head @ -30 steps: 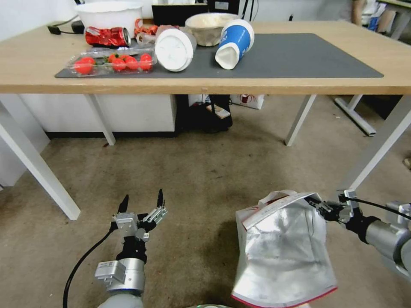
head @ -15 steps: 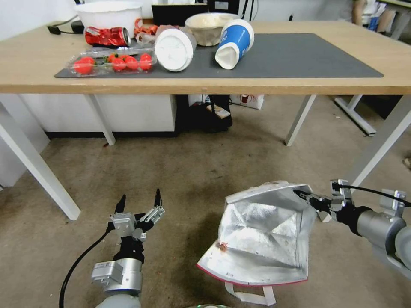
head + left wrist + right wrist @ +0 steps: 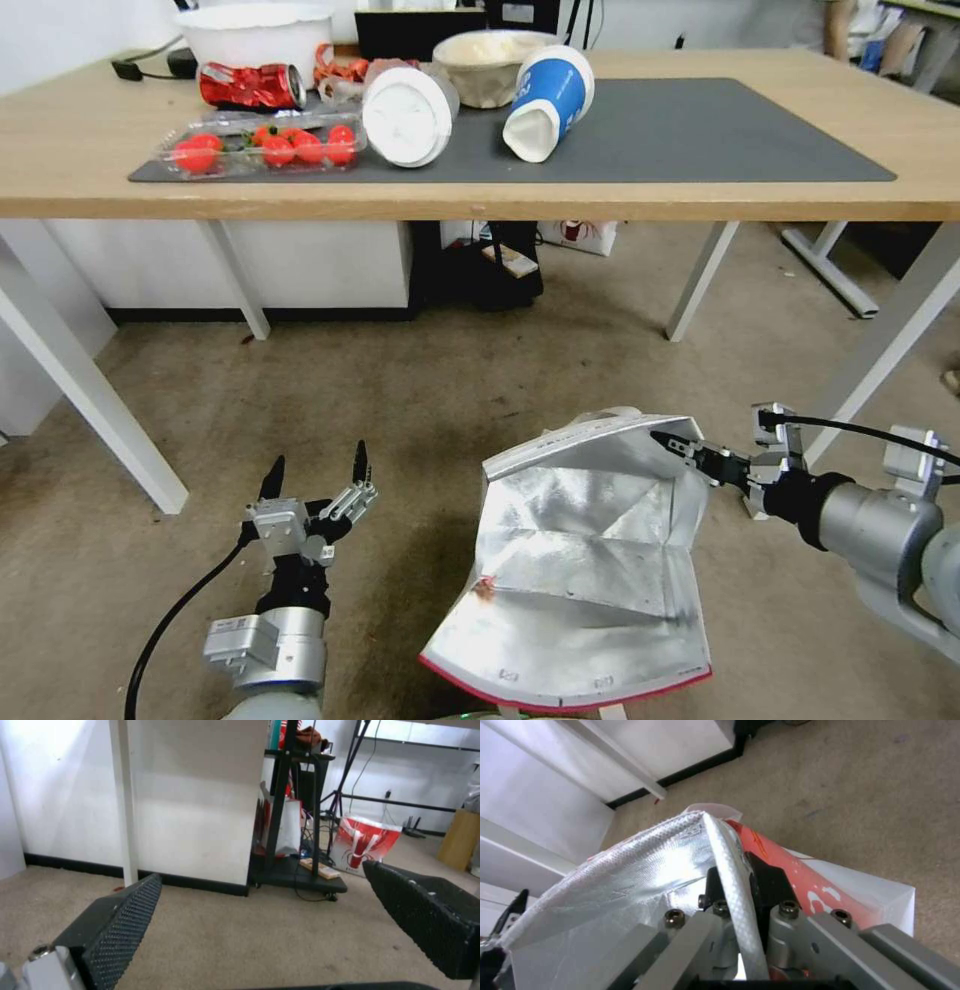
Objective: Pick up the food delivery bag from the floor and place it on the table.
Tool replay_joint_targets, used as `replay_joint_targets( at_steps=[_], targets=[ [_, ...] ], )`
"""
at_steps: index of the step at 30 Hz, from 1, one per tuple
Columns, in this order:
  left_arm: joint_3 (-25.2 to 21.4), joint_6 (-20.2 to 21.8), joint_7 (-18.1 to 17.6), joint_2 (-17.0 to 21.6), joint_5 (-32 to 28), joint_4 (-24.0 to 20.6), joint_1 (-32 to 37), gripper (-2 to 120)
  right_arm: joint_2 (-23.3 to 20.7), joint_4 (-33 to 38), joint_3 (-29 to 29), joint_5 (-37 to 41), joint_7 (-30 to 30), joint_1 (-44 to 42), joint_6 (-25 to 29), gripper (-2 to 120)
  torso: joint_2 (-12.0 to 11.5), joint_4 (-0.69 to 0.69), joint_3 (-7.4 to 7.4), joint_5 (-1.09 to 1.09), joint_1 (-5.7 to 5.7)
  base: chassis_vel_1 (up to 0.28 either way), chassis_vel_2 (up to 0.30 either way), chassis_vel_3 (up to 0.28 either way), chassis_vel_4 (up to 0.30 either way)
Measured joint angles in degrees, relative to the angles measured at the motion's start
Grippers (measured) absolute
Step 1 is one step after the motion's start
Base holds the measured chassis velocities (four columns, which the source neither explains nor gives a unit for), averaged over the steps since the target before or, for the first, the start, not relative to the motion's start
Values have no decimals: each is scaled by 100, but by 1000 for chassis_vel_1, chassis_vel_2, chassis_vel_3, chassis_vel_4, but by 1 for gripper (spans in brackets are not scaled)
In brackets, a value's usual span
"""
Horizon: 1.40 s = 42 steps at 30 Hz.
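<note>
- The food delivery bag (image 3: 585, 560) hangs low in front of the robot, mouth tipped toward it so the crinkled silver lining faces up and the red outer edge shows along its near rim; whether its underside touches the floor (image 3: 450, 390) I cannot tell.
- The right gripper (image 3: 672, 447) pinches the bag's upper rim at its right-hand corner; in the right wrist view the two black fingers (image 3: 770, 879) press on either side of the white woven edge, foil on one side and red print on the other.
- By my reckoning the grasp is made and the lift has only begun: the bag is well below the table (image 3: 480, 200) and short of its near edge, so raising it, carrying it forward and setting it down are all left.
- The left gripper (image 3: 315, 468) hangs beside the bag on its left, apart from it, jaws spread and holding nothing.
- On the table, the grey mat (image 3: 700, 130) has bare room to the right of a blue paper cup (image 3: 548, 100), a lidded white cup (image 3: 408, 115) and a tray of tomatoes (image 3: 262, 145).
</note>
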Motion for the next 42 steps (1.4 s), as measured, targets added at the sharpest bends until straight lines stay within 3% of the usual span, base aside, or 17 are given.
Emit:
replay_joint_targets(
  at_steps=[12,37,42],
  targets=[
    [-21,-1,24,-37,-12,-123,62,100,131,231,46,302,372,61,-64,0,0,0,0,1,0,0,0,0,0],
    [-7,-93,30,-29,-185,-214,44,100,227,330,-6,229,435,21,-203,0,0,0,0,1,0,0,0,0,0],
    [9,-112,41,-19,-316,-262,77,100,236,373,-39,183,435,12,-222,0,78,0,67,1,2,0,0,0,0]
  ],
)
